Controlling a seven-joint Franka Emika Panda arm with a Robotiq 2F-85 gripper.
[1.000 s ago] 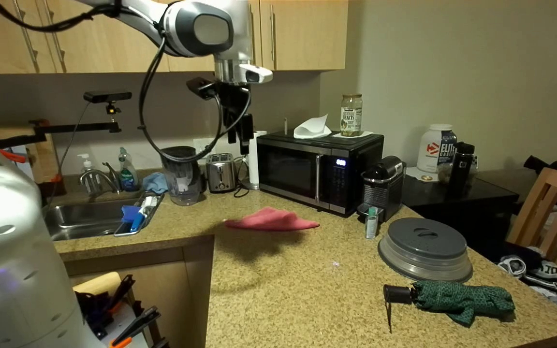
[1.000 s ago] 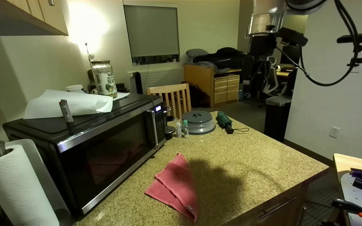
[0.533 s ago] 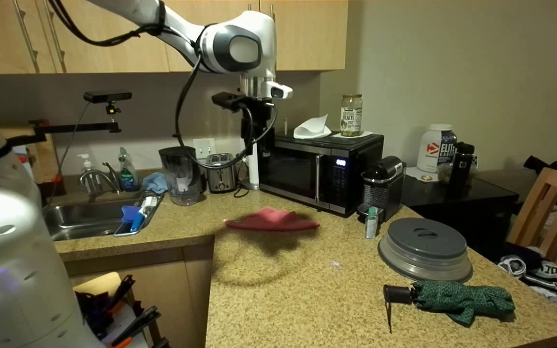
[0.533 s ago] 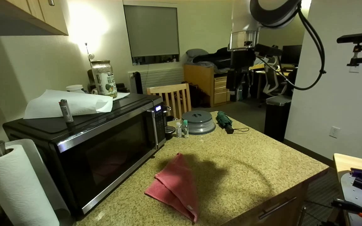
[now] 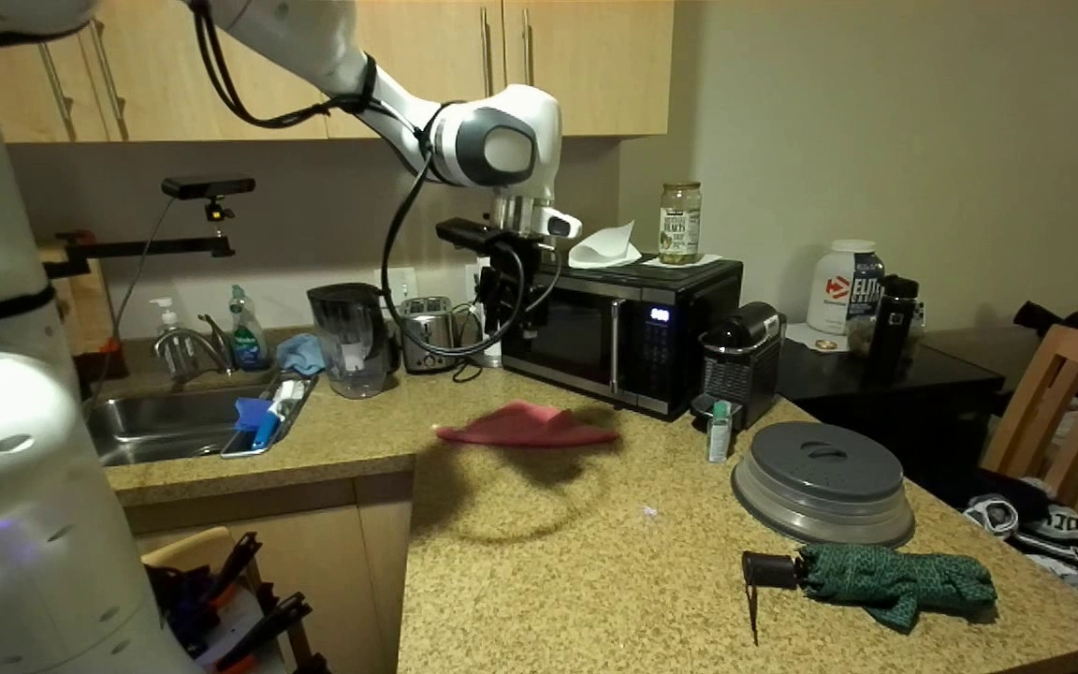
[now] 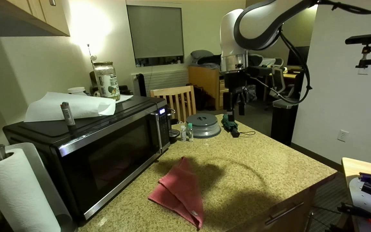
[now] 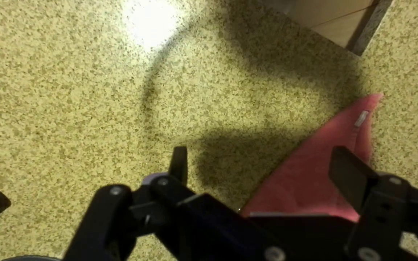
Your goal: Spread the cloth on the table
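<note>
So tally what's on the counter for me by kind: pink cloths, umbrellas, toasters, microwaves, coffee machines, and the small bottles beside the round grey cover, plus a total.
Pink cloth: 1
Umbrella: 1
Toaster: 1
Microwave: 1
Coffee machine: 1
Small bottles: 2, both visible in an exterior view
Total: 7

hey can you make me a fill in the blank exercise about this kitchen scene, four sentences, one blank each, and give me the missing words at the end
The end effector has its jaws ____, not shut.
Of the microwave and the cover, the cloth on the table lies nearer the ____.
Of the pitcher and the toaster, the one nearer the sink is the ____.
The umbrella has fabric coloured ____.

Missing words: open; microwave; pitcher; green.
</note>
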